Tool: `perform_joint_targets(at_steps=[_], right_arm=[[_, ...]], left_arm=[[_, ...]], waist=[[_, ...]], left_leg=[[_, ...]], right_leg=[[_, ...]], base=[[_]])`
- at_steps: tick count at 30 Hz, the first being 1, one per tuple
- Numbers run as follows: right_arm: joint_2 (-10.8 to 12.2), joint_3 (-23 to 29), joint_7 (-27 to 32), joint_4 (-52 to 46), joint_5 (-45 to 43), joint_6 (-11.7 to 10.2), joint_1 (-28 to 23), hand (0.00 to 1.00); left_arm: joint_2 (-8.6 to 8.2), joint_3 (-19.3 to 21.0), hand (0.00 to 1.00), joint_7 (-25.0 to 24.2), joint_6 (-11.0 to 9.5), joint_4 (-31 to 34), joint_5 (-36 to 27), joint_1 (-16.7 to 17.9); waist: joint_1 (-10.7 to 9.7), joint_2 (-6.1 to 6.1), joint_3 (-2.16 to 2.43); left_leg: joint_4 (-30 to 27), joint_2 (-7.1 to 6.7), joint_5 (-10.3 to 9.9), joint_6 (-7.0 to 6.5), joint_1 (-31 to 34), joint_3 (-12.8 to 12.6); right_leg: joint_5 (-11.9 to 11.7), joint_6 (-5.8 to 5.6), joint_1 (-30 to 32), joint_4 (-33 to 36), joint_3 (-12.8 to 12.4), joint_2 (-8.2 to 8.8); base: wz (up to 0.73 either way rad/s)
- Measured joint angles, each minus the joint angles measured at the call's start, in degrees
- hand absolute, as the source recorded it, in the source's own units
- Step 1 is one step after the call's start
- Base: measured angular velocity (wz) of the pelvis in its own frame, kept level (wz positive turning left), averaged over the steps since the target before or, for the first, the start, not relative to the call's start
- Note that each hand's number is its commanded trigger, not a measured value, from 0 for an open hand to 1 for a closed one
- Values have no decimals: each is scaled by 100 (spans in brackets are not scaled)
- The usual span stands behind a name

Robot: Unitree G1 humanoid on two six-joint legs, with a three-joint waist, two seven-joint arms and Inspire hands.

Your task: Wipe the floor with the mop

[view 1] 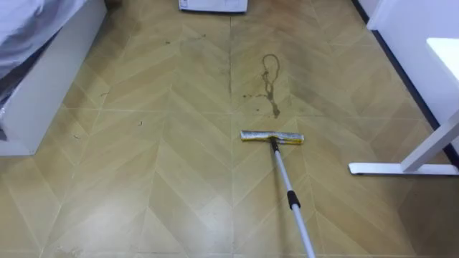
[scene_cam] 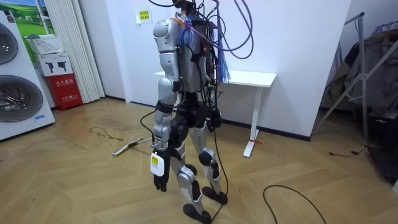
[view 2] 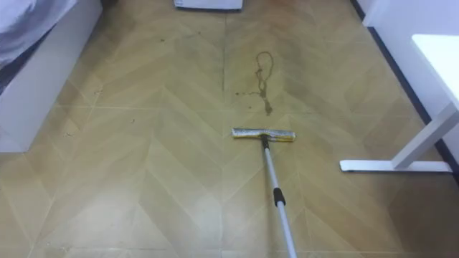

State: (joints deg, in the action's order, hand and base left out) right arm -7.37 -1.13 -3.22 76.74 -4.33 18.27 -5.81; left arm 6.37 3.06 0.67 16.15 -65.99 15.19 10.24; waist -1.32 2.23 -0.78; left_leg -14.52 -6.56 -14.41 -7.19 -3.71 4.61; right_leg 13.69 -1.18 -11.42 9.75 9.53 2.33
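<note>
Black and slack-fingered, the left hand (scene_cam: 160, 181) hangs empty at the robot's side. Ahead, the mop (view 1: 272, 137) rests head-down on the wood floor (view 1: 143, 179), just short of a dark stain (view 1: 270, 84). Mopping looks barely begun; next, push the head forward across that stain.

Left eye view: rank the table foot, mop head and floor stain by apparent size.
1. Table foot: longest, though cut off by the picture's edge.
2-3. Mop head and floor stain: similar extent. The stain lies farther off, so I won't rank them.
</note>
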Motion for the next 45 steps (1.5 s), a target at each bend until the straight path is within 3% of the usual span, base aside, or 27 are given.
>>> perform_joint_targets(at_steps=[14, 19, 28, 34, 37, 41, 45], right_arm=[[-1, 7, -65, -47, -21, 4, -95, 100], [-11, -40, -60, -91, 19, 5, -96, 100], [-11, -82, 20, -50, 185, -9, -63, 100], [-4, 21, 61, -41, 207, -135, 17, 100], [-4, 13, 187, -41, 410, -178, 96, 100], [-3, -49, 370, -42, 648, -213, 211, 100], [-31, -198, 447, -40, 869, -225, 209, 100]], left_arm=[[4, 15, 0, -137, 5, -19, -221, 151], [27, 1, 0, -144, 4, -8, -223, 54], [-26, 5, 0, -140, -22, -51, -222, 26], [-83, -1, 0, -84, -152, -104, -235, -156], [-94, -123, 0, 3, -227, -230, -541, -354], [-89, -155, 0, 43, -252, -588, -1035, -534], [-86, -149, 0, 45, -238, -747, -1117, -586]], waist=[[16, 36, 23], [22, -73, 79], [4, -184, 72], [-9, -188, 63], [9, -195, 21], [27, -277, -27], [26, -312, -11]], left_leg=[[-1, 6, -1, -1, 24, 7], [-52, 17, -1, -2, 205, 4], [-246, 32, 1, -2, 655, 14], [-693, -37, -1, 0, 1383, 37], [-1100, -112, -37, 13, 1876, 45], [-1769, -132, -288, 57, 2679, 33], [-2351, -172, -361, 155, 3423, 29]], right_leg=[[0, 0, 62, 19, -8, 0], [0, 0, 257, 109, -11, -4], [8, 11, 727, 289, 7, -8], [272, 48, 1500, 1047, 176, 125], [495, 84, 2101, 1669, 133, 228], [799, 139, 2987, 2545, 54, 282], [1060, 220, 3707, 3123, -23, 323]], base=[[0], [0], [1], [9], [16], [5], [3]])
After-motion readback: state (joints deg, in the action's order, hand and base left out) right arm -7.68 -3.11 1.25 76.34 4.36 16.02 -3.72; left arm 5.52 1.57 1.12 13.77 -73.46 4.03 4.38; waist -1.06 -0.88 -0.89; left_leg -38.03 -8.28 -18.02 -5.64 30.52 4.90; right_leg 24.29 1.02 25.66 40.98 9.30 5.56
